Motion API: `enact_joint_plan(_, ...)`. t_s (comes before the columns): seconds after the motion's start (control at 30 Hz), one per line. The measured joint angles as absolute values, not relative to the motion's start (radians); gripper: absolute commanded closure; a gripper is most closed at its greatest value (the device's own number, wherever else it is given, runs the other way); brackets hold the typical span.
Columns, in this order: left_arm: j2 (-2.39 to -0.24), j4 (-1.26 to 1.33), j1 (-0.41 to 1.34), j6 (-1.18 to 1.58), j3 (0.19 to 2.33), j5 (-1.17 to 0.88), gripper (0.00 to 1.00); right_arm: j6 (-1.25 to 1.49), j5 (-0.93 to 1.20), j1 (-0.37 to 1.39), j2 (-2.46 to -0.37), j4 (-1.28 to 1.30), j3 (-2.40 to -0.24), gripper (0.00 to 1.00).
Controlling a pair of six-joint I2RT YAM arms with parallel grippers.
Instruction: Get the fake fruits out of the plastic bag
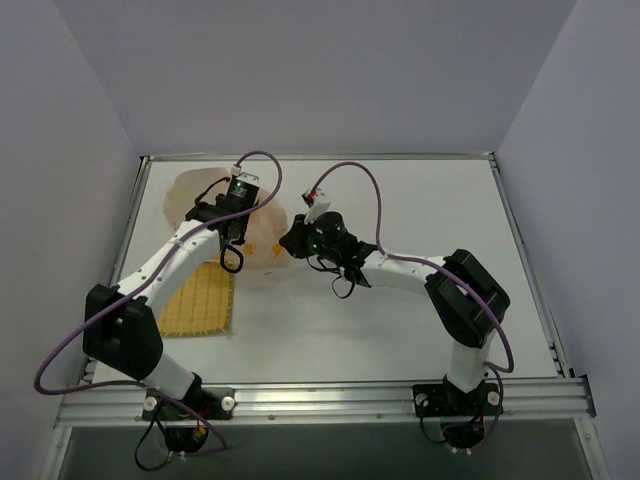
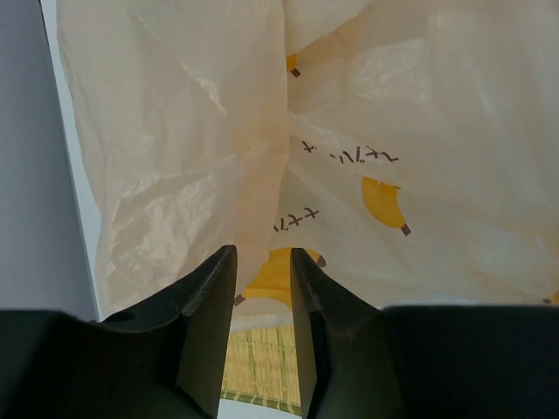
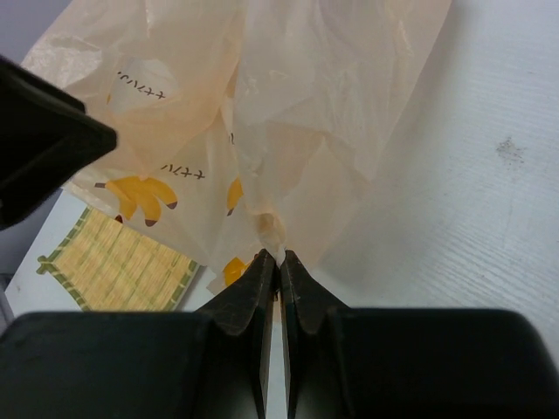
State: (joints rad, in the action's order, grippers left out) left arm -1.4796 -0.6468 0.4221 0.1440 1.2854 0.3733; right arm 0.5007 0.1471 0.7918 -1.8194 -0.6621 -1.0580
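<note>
Jaws of my right gripper pinch shut on a twist of the crinkly, translucent peach-cream plastic bag, apparently to anchor it. My left gripper stands narrowly parted at its folds. Fake fruits are hidden, presumably inside. Below: yellow woven mat, white table, grey walls.

The crinkly peach-cream plastic bag bore orange-yellow prints and dark lettering; the woven square mat was yellow, green-edged.
</note>
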Motion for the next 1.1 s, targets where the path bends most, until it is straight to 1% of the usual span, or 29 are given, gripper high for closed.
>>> enact_joint_plan(0.07,-1.528,-0.629,0.418,0.124,1.287,0.398,0.64,0.505,0.157,0.793,-1.819,-0.670,-1.057,0.97)
enact_joint_plan(0.1,-1.550,-0.624,0.417,0.114,1.288,0.406,0.60,0.508,0.162,0.793,-1.819,-0.673,-1.057,0.97)
enact_joint_plan(0.17,-1.591,-0.617,0.414,0.099,1.288,0.427,0.58,0.513,0.169,0.793,-1.819,-0.677,-1.057,0.97)
enact_joint_plan(0.2,-1.608,-0.614,0.411,0.093,1.288,0.437,0.55,0.515,0.171,0.793,-1.819,-0.678,-1.057,0.97)
enact_joint_plan(0.3,-1.651,-0.612,0.387,0.082,1.301,0.450,0.51,0.521,0.175,0.793,-1.819,-0.679,-1.057,0.97)
enact_joint_plan(0.33,-1.666,-0.611,0.368,0.082,1.316,0.447,0.44,0.523,0.176,0.793,-1.819,-0.679,-1.057,0.97)
enact_joint_plan(0.37,-1.681,-0.612,0.350,0.081,1.334,0.444,0.41,0.524,0.177,0.793,-1.819,-0.680,-1.057,0.97)
enact_joint_plan(0.43,-1.713,-0.612,0.306,0.083,1.381,0.439,0.36,0.525,0.179,0.793,-1.819,-0.682,-1.057,0.97)
enact_joint_plan(0.6,-1.798,-0.602,0.227,0.086,1.475,0.447,0.36,0.527,0.184,0.793,-1.819,-0.686,-1.057,0.97)
enact_joint_plan(0.83,-1.864,-0.555,0.213,0.079,1.479,0.503,0.36,0.527,0.192,0.793,-1.817,-0.685,-1.057,0.97)
enact_joint_plan(0.87,-1.868,-0.546,0.210,0.079,1.479,0.507,0.38,0.527,0.192,0.793,-1.814,-0.685,-1.057,0.97)
enact_joint_plan(0.9,-1.869,-0.533,0.205,0.079,1.479,0.507,0.46,0.527,0.193,0.793,-1.810,-0.685,-1.057,0.97)
enact_joint_plan(0.97,-1.869,-0.508,0.192,0.080,1.478,0.506,0.55,0.527,0.195,0.793,-1.798,-0.685,-1.057,0.97)
enact_joint_plan(1.0,-1.868,-0.494,0.183,0.080,1.478,0.506,0.66,0.527,0.197,0.793,-1.792,-0.685,-1.057,0.97)
enact_joint_plan(1.07,-1.864,-0.457,0.166,0.079,1.470,0.505,0.78,0.527,0.200,0.793,-1.781,-0.686,-1.057,0.97)
enact_joint_plan(1.1,-1.861,-0.440,0.159,0.080,1.461,0.503,0.88,0.527,0.200,0.793,-1.777,-0.686,-1.056,0.97)
